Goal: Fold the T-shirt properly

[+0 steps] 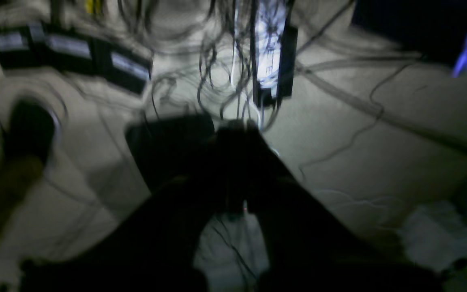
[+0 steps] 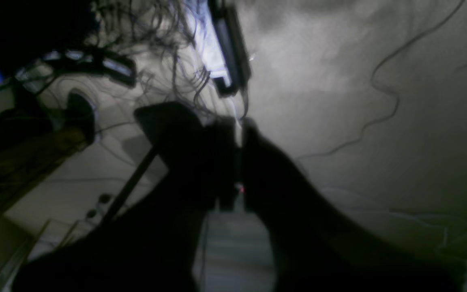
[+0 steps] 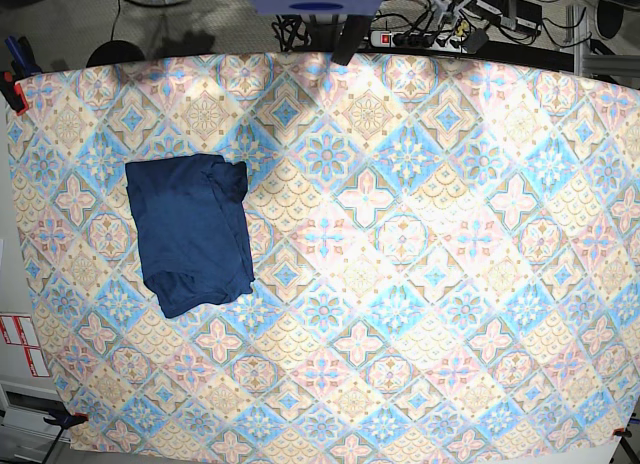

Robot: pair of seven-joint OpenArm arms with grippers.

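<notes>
The dark navy T-shirt lies folded into a rough rectangle on the left part of the table in the base view, with a few creases and an uneven lower edge. Neither arm shows in the base view. The shirt shows in neither wrist view. Both wrist views are dark and blurred and look at a pale floor with cables. My left gripper is a dark shape with its fingertips together and nothing between them. My right gripper looks the same, with only a thin slit of light between its fingers.
The pastel patterned tablecloth covers the whole table. A red clamp holds its far left corner. A power strip and cables lie on the floor behind the table. Both wrist views show tangled cables and dark boxes.
</notes>
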